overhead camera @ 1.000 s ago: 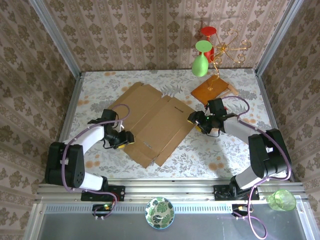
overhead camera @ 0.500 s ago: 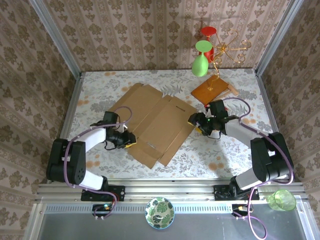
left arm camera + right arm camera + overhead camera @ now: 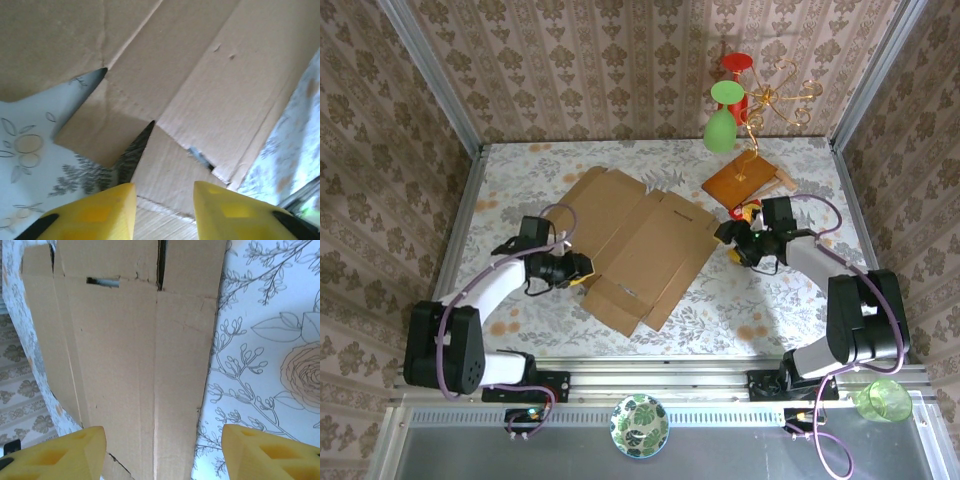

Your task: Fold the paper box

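Floral cloth covers the table [image 3: 520, 170], and patterned walls close three sides. In the top view the paper box [image 3: 635, 250] lies almost flat in the middle of the table, a little toward the left edge. No wall is raised, so I judge that nearly all the folding is left to do. The left gripper [image 3: 578, 270] is at the box's left side and the right gripper [image 3: 730, 238] at its right corner. The near and left edges leave free room, but the wooden board [image 3: 740, 180] crowds the far right corner.

In the left wrist view the left gripper [image 3: 164, 189] is released, its jaws apart and empty over a creased flap of the paper box [image 3: 210, 75].

In the right wrist view the right gripper [image 3: 162, 432] stands part open and empty. The paper box [image 3: 140, 340] lies flat ahead of it, with bare cloth to the right.
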You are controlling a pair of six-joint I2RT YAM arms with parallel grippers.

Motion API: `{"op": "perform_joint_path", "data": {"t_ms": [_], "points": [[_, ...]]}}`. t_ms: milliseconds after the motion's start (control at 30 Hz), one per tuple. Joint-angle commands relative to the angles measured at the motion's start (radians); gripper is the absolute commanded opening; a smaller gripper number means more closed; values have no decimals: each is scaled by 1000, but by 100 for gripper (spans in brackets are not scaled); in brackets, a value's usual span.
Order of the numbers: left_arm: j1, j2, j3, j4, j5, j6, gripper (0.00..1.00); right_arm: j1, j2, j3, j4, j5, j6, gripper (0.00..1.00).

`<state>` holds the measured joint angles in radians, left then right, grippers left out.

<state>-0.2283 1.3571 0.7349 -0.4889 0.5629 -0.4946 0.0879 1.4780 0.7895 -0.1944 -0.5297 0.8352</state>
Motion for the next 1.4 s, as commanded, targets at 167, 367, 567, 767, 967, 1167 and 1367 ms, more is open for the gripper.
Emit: {"op": "perform_joint_path", "data": {"t_ms": [167, 367, 567, 767, 967, 1167, 1367], "points": [[-29, 183, 80, -149, -18, 245, 46, 172, -18, -18, -56, -43, 55, 63], [-54, 191, 40, -88, 24, 222, 48, 272, 72, -3, 64, -12, 147, 62], [-60, 190, 14, -74, 103, 222, 50, 278, 218, 93, 15, 23, 79, 58], [-68, 183, 7, -57, 144, 204, 51, 272, 295, 139, -40, 38, 41, 54], [-100, 167, -6, 25, 238, 123, 48, 257, 315, 132, -33, 43, 43, 52], [-103, 125, -14, 42, 259, 75, 36, 235, 312, 137, -26, 29, 47, 50], [-111, 129, -32, 87, 296, 31, 22, 218, 288, 153, -33, 13, 46, 49]]}}
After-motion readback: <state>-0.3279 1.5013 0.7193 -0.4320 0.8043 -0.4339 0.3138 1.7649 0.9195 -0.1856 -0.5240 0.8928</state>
